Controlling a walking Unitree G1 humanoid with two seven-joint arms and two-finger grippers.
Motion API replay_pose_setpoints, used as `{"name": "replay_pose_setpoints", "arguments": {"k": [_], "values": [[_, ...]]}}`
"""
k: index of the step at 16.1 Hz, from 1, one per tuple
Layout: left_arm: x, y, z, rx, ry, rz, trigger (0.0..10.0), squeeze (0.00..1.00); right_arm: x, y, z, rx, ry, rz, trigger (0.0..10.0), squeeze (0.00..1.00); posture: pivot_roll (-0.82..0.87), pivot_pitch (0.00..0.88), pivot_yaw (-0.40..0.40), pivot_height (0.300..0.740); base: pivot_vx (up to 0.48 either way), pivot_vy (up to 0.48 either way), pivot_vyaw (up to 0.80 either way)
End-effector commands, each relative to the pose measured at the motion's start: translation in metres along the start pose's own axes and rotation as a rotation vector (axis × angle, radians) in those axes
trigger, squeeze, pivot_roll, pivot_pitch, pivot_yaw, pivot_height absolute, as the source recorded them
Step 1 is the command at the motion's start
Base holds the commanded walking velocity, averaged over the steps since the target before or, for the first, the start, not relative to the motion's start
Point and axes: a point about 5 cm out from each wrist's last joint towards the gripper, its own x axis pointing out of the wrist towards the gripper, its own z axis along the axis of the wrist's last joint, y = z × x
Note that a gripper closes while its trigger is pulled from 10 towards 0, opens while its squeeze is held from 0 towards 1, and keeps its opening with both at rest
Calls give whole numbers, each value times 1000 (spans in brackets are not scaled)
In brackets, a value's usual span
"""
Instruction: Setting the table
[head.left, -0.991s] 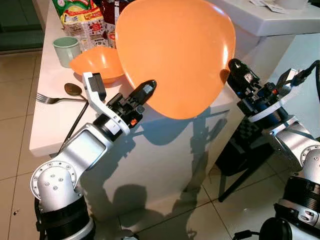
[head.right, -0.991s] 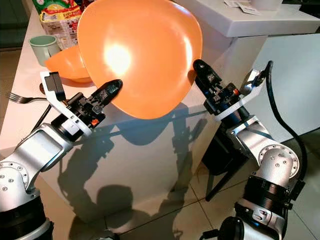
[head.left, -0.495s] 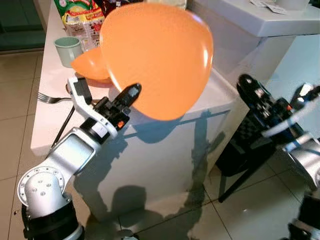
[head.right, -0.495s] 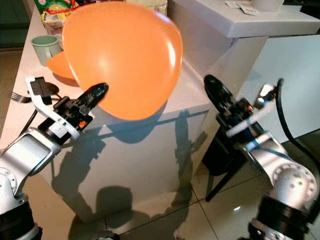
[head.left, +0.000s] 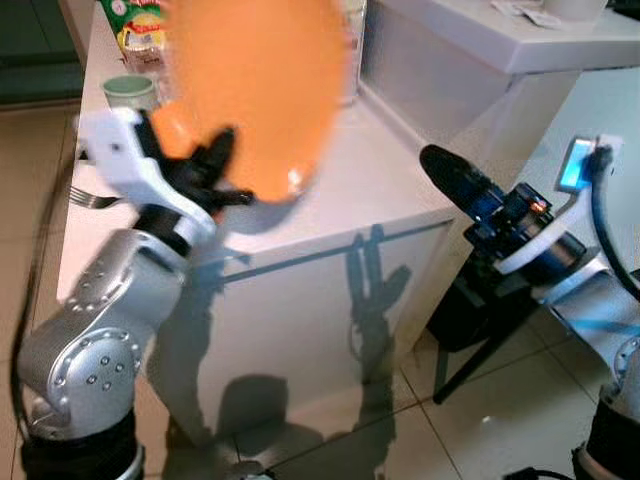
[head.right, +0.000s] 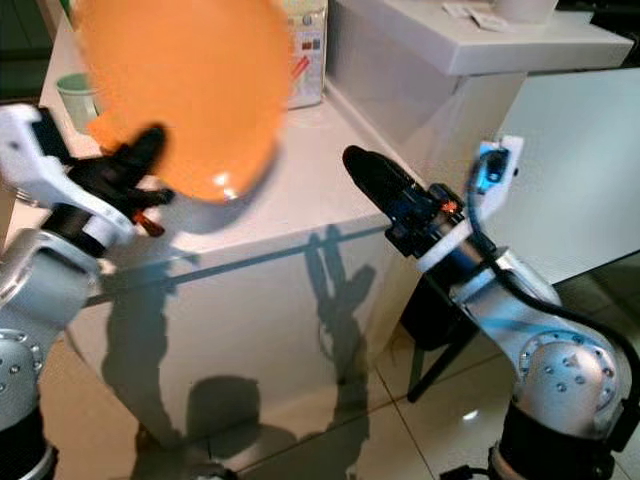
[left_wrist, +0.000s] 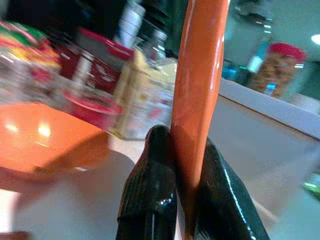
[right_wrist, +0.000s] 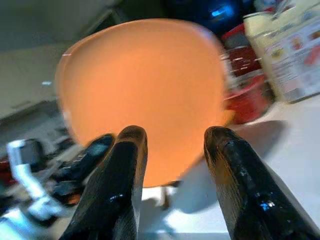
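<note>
One orange plate (head.left: 255, 95) hangs nearly on edge over the white table (head.left: 400, 170), left gripper (left_wrist: 186, 200) clamped on its rim. Right gripper (right_wrist: 172, 165) waits spread apart, off the table's right. Plate looks light, stiff, glossy-slick plastic, so a deeper rim grip seems safer.

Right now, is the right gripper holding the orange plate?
No. The right gripper has its fingers apart with nothing between them, while the left gripper pinches the orange plate by its edge.

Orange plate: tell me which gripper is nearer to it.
Left. The left gripper grips the orange plate by its edge; the right gripper hangs open off the table's corner, apart from it.
</note>
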Motion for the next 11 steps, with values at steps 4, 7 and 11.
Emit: {"name": "replay_pose_setpoints", "arguments": {"k": [4,7,11], "values": [[-5,-8,18,171,-168,46,10000,0,10,7,4,-91,-71,-105,10000,0,88,0,-60,740,0,0,0],[-5,3,3,261,-65,135,10000,0,17,10,17,-308,-110,-197,10000,0,75,0,-66,740,0,0,0],[-15,5,-16,351,20,147,10000,0,14,5,-5,-432,-23,-252,10000,0,92,0,-76,740,0,0,0]]}}
